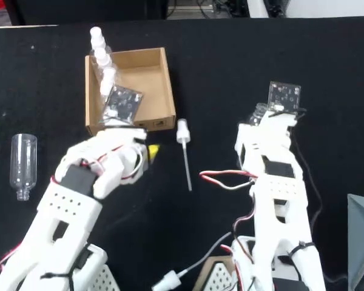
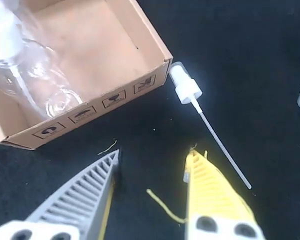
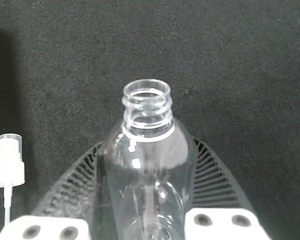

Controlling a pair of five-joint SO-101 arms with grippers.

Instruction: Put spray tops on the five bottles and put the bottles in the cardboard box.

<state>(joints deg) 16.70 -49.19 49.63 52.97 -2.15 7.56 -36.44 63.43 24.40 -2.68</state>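
- The left gripper (image 2: 152,155) hangs just in front of the cardboard box (image 2: 90,112), its fingers released and holding nothing.
- The right gripper (image 3: 149,150) has its fingers grasping the held bottle (image 3: 147,125), which is uncapped.
- A loose spray top (image 1: 183,134) lies on the black tabletop (image 1: 230,60) between the arms, near the box's corner.
- Capped bottles (image 1: 103,60) lean inside the box.
- A spare bottle (image 1: 22,163) lies uncapped well left of the box.
- A second spray top (image 1: 168,280) lies near the arm bases.

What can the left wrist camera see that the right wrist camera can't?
Left wrist view alone: the inside of the cardboard box, with capped bottles lying in it, and the left end effector, open over the black table. Right wrist view alone: the open neck of an uncapped bottle gripped by the right end effector. Both: the loose spray top with its long tube, lying on the table beside the box.
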